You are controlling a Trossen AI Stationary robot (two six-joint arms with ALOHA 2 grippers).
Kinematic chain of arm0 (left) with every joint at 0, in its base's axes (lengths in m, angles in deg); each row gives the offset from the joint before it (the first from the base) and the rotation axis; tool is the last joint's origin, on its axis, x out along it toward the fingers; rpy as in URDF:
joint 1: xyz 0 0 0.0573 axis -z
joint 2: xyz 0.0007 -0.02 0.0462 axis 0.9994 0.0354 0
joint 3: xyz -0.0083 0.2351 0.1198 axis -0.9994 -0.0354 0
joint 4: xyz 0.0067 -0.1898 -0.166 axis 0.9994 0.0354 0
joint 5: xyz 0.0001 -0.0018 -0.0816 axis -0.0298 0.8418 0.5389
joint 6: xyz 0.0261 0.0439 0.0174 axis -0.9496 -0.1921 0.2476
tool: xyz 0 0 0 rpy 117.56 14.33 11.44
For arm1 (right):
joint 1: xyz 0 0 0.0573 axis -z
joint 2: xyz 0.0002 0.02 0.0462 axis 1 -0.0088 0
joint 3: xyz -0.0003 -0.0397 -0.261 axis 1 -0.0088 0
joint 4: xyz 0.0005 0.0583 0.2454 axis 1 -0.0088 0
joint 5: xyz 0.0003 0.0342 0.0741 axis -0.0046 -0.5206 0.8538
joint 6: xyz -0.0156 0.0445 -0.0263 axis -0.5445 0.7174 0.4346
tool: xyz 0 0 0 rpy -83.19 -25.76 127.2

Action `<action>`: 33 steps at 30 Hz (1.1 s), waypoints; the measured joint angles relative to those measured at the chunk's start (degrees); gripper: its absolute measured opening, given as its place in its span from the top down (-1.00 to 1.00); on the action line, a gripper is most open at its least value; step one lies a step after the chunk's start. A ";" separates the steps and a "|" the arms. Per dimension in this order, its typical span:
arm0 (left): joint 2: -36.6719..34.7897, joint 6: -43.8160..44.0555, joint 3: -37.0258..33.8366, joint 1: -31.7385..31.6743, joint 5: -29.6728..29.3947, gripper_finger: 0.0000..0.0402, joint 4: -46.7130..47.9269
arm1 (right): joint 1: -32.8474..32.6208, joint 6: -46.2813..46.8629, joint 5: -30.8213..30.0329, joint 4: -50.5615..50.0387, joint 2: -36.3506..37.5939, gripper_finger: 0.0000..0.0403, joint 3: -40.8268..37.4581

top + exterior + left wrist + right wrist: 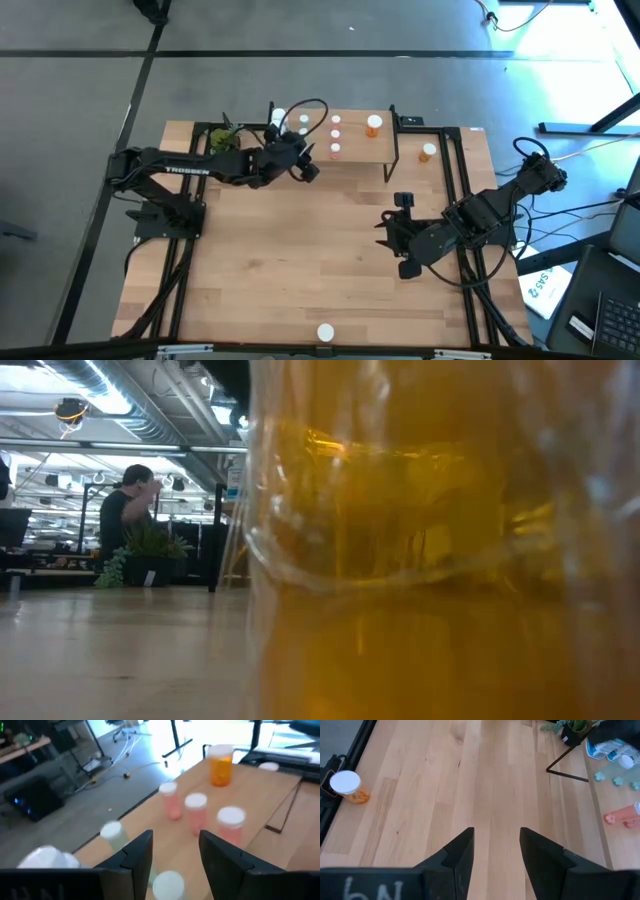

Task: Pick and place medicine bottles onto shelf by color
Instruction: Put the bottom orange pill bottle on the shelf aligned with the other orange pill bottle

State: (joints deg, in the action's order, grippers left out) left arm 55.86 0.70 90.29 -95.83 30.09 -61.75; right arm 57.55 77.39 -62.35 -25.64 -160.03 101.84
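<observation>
L claw [308, 170] is hovering at the shelf's [355, 155] near-left edge, jaws partly open & holding nothing. In its wrist view a white-capped pale green bottle [167, 884] is sitting right in the gap between the fingers [137, 851], just ahead; three pink bottles [196, 810] & one orange bottle [221, 765] are standing upright farther along the plank.

R claw [392, 232] is waiting mid-desk [300, 270], also open & empty. An orange bottle by the shelf's right end [428, 152] is standing just past that end, so R arm is nearer that one. One white-capped bottle [325, 332] is sitting alone at the near desk edge.
</observation>
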 joint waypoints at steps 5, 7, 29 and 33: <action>-3.16 -3.69 1.20 3.80 -0.16 0.24 0.31 | 0.00 0.53 -0.15 -1.07 -0.02 0.20 -0.02; -4.41 -5.18 1.22 6.05 -0.33 0.24 0.29 | 0.00 1.26 -0.15 -1.14 -0.02 0.20 -0.02; -3.81 -10.64 1.23 38.47 11.86 0.24 1.77 | -7.82 1.49 0.73 -1.39 -0.02 0.20 -0.02; -0.78 -10.61 1.20 41.78 12.35 0.23 -0.28 | -8.46 -1.28 5.24 0.20 -0.02 0.20 -0.56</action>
State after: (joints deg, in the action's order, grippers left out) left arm 55.08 -9.91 91.50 -54.05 42.44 -62.03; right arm 49.09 76.12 -57.11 -25.44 -160.06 101.28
